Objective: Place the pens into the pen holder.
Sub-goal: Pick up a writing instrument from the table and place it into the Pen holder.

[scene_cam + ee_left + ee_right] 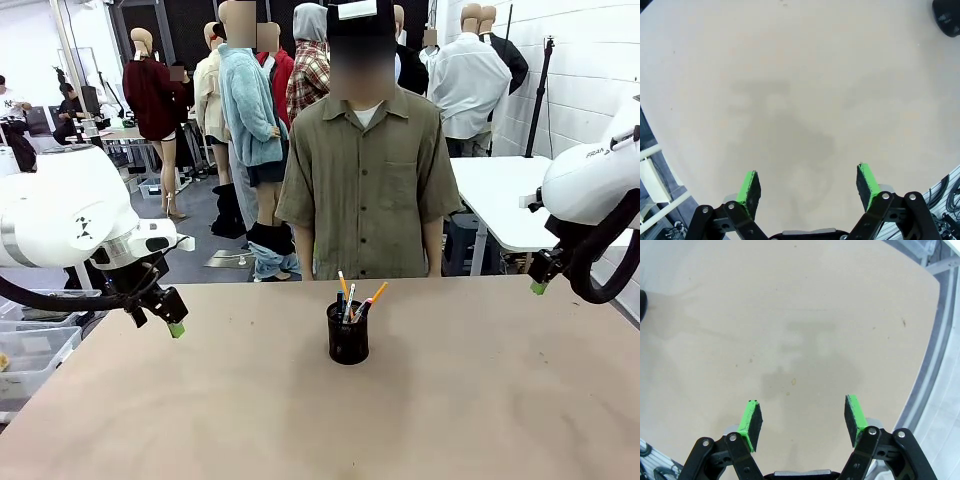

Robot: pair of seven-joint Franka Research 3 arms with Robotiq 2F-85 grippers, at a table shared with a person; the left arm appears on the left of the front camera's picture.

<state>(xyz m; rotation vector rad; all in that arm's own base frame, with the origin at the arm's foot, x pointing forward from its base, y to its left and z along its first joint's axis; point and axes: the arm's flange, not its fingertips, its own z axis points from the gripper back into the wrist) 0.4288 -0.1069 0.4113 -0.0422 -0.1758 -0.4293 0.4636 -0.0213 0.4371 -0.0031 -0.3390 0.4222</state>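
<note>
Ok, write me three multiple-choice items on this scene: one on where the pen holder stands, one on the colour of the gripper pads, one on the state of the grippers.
1. Where does the pen holder stand?
A. mid-table, in front of the person
B. at the robot's left table edge
C. in the person's hand

2. What colour are the gripper pads?
A. red
B. green
C. blue

3. How are the left gripper and right gripper?
A. both shut on pens
B. one open, one shut
C. both open, holding nothing

Key: 1 A, it stands centred with the pens inside; 2 B, the wrist views show green; 3 C, bare table shows between the fingers.
</note>
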